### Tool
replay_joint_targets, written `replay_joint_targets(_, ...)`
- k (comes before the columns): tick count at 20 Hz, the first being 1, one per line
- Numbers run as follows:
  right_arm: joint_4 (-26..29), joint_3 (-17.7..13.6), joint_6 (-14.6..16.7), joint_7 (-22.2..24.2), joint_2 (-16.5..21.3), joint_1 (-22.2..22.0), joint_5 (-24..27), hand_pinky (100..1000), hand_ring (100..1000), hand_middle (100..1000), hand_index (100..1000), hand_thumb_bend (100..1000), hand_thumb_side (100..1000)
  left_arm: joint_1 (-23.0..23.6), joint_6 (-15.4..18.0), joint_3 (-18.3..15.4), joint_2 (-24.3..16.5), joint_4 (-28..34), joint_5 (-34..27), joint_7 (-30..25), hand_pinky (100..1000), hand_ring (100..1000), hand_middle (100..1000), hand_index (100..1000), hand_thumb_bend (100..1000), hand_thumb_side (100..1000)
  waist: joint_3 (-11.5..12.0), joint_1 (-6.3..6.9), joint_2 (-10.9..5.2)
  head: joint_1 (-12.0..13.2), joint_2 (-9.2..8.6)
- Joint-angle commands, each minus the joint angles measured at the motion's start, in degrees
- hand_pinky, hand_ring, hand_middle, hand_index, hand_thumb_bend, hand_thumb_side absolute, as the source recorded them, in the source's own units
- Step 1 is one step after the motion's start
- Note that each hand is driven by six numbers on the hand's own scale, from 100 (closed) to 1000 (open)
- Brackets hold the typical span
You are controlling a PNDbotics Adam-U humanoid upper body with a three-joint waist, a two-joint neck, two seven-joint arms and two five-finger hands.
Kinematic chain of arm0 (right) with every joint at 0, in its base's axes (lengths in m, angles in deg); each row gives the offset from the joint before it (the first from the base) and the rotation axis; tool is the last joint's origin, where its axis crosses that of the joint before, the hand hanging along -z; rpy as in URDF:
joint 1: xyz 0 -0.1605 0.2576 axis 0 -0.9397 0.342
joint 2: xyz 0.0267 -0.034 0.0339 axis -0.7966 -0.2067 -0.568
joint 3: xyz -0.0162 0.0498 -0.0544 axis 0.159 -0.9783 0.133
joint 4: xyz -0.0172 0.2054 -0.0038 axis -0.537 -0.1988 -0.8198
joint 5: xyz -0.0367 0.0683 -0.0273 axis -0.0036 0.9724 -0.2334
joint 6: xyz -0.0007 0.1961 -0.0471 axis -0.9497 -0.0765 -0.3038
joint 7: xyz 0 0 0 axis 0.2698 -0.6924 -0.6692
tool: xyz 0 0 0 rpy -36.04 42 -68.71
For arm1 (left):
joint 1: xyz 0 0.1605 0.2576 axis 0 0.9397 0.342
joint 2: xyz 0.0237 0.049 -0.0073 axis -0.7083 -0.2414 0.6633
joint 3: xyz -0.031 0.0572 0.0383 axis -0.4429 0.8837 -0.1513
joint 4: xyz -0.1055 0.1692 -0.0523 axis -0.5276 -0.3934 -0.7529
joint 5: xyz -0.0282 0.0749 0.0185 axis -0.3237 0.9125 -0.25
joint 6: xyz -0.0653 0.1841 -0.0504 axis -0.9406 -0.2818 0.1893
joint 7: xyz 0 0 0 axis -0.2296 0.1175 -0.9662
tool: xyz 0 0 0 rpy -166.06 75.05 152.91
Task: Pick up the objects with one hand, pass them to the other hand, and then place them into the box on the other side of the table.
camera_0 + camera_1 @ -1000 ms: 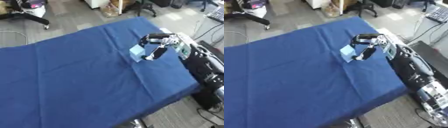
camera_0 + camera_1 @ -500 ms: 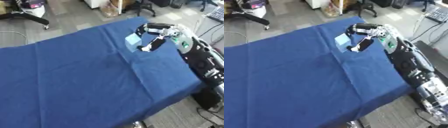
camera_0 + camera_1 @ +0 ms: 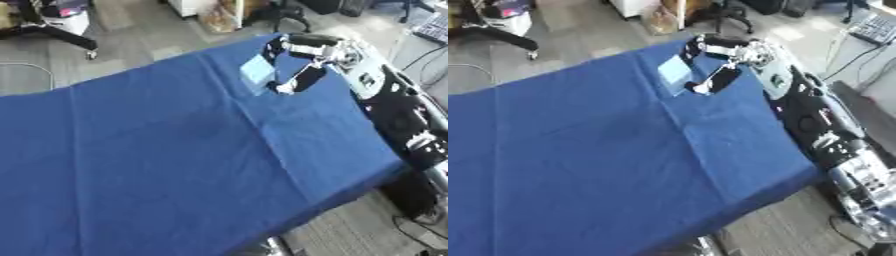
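- Your right hand, black with silver joints, reaches in from the upper right and sits above the far right part of the surface, which is draped in a creased blue cloth
- Its fingers curl over the top and its thumb comes up from below, so the hand is clenched on a pale blue cube
- That pale blue object is at the hand's left side, close to the far edge of the surface; its lower edge is clear of the cloth
- Your right forearm, white and black with a small green spot, runs back along the right edge of the surface toward the lower right
- A long fold in the cloth runs from just below the held object down toward the near right edge
- Beyond the far edge, on the grey floor, you have the black base of an office chair at upper left and a brown cardboard carton at the top centre
- Your left hand shows in neither view
- No box is visible on the cloth in either view
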Motion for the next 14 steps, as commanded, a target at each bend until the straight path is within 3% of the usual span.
replay_joint_targets(1,4.25,-0.09,-0.06,0.67,-1.05,1.78,2.25,834,808,696,494,171,158,-1.37,0.1,0.43,-0.69,0.32,1.69,-0.57,756,626,634,767,745,589,-0.15,-0.5,-1.48,0.03,-0.15)
replay_joint_targets(14,12.02,0.54,-3.2,5.1,-12.49,3.86,8.28,821,800,678,482,127,135,-3.16,0.64,2.53,-0.2,-3.33,7.1,-1.61,758,633,640,770,734,557,-0.35,0.45,-1.31,-0.07,-0.15)
